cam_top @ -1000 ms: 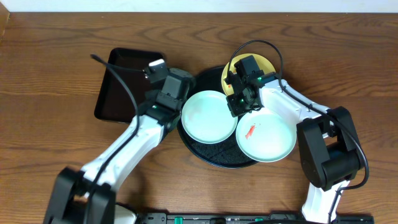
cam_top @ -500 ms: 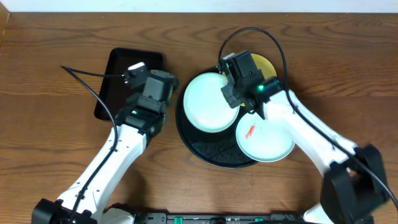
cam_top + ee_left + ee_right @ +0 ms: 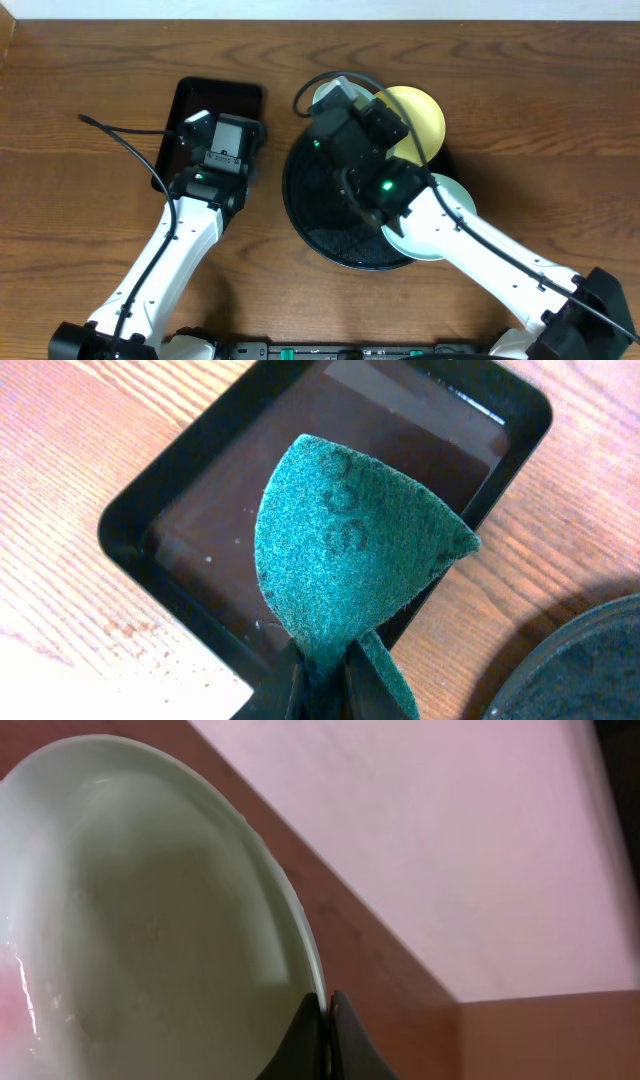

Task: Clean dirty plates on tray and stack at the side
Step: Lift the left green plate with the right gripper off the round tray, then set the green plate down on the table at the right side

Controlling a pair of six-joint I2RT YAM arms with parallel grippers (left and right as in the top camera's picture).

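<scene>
Overhead: round tray [image 3: 310, 212] centre frame, yellow plate [image 3: 418, 118] at its upper right, white plate [image 3: 456, 196] at right.
Left wrist: left jaws clamp green scrub pad [image 3: 350, 545] above rectangular tray [image 3: 190, 510].
Right wrist: right jaws pinch blue-green plate [image 3: 150, 920] by the rim.

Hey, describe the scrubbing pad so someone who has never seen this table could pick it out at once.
On the wooden table, find the rectangular black tray left of the big round black tray. The left gripper hangs over it, shut on the pad, which bends into a cone. It is the only dark green, fuzzy thing; the plates nearby are pale and smooth.
</scene>
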